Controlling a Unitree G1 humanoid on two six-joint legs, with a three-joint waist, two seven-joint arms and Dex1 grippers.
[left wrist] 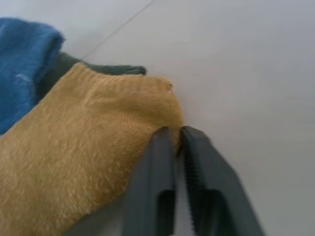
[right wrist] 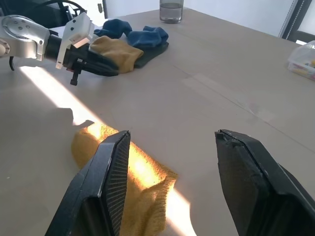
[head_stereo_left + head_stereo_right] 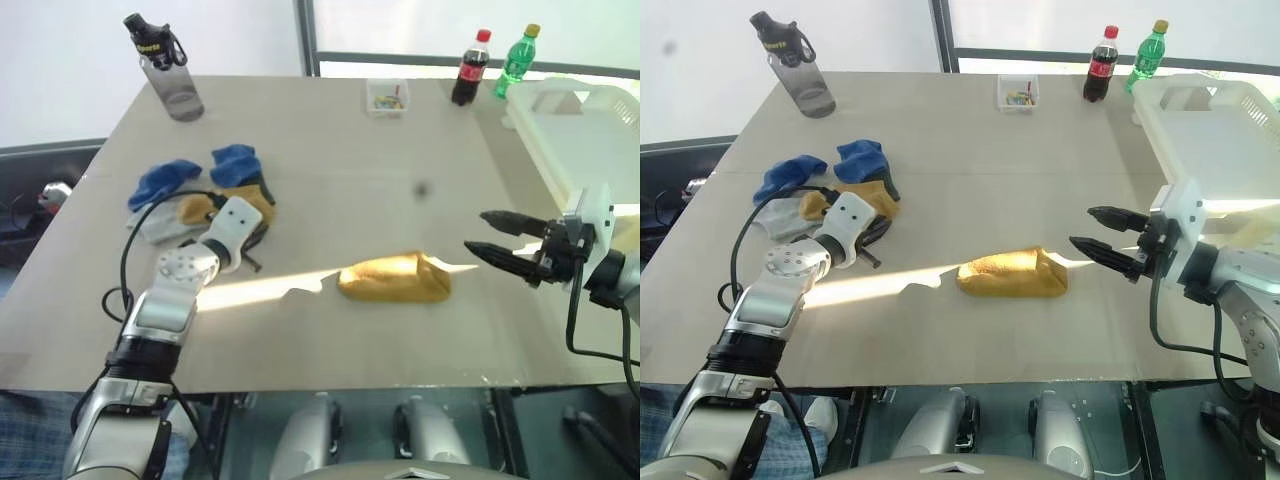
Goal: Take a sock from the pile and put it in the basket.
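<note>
Your left gripper (image 1: 178, 142) is opening at the edge of the pile's (image 3: 200, 190) mustard sock (image 1: 83, 162); your right gripper (image 3: 500, 240) gapes empty.

Free room and obstacles on the table

A wide bare stretch of the table (image 3: 330, 140) is left open between the pile (image 3: 200, 195) and the basket (image 3: 590, 135). The middle is blocked only by one yellow sock (image 3: 395, 278) (lying flat). The far edge is occupied by a grey bottle (image 3: 165, 65), a small clear box (image 3: 386, 97) and two drink bottles (image 3: 470, 68).
</note>
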